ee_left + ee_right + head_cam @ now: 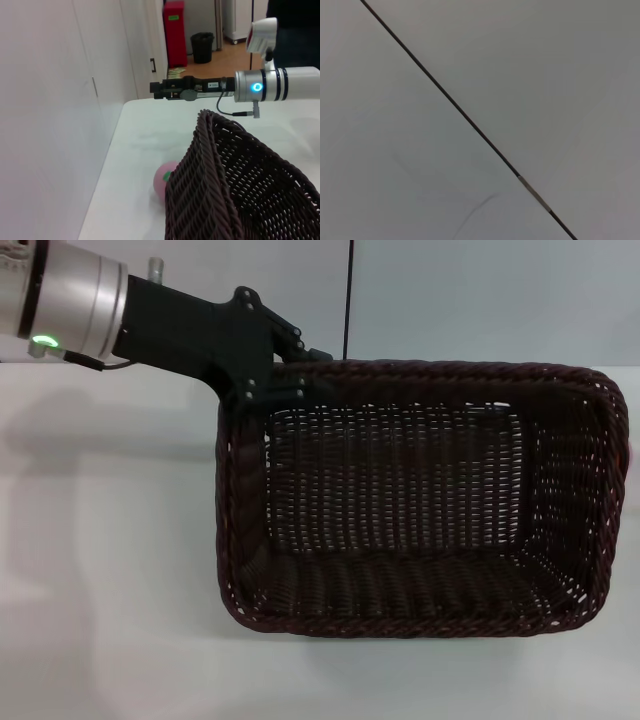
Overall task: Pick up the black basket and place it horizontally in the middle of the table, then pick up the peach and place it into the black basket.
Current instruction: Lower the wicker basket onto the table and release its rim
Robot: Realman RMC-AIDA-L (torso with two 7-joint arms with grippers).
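The left pincer [285, 370], closed on the rim's far corner, holds the black basket [420, 500] tilted off the surface [100, 540]; the peach [165, 180] waits beneath.

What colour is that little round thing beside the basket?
Pale pink: the peach, seen best in the left wrist view, beside the black basket.

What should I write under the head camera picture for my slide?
Left gripper holds the far left rim corner of the empty black basket on the white table.
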